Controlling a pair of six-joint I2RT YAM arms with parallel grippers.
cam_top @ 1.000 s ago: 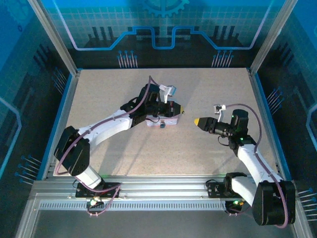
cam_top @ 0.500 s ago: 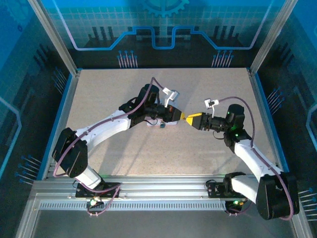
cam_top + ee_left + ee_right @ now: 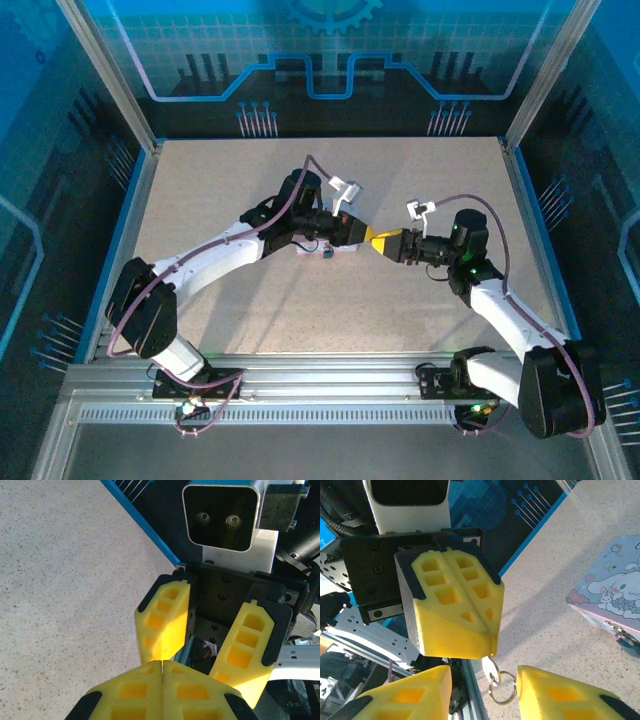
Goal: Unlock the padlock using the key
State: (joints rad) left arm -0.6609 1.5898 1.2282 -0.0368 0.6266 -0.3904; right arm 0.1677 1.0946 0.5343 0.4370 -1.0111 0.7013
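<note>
The left hand (image 3: 489, 647) is pressed shut on the key (image 3: 491, 668), and a small ring (image 3: 503, 690) dangles from the key below the yellow pads (image 3: 455, 625). The right hand (image 3: 386, 243) meets it tip to tip, its fingers (image 3: 560, 696) spread wide to either side of the key. The box (image 3: 615, 597), pale with a cartoon print on top, lies on the worktop (image 3: 230, 190) just beside and below the left hand.

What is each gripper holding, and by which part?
The left gripper pinches the key by its upper end, ring dangling free; the right gripper is open, holding nothing.
</note>
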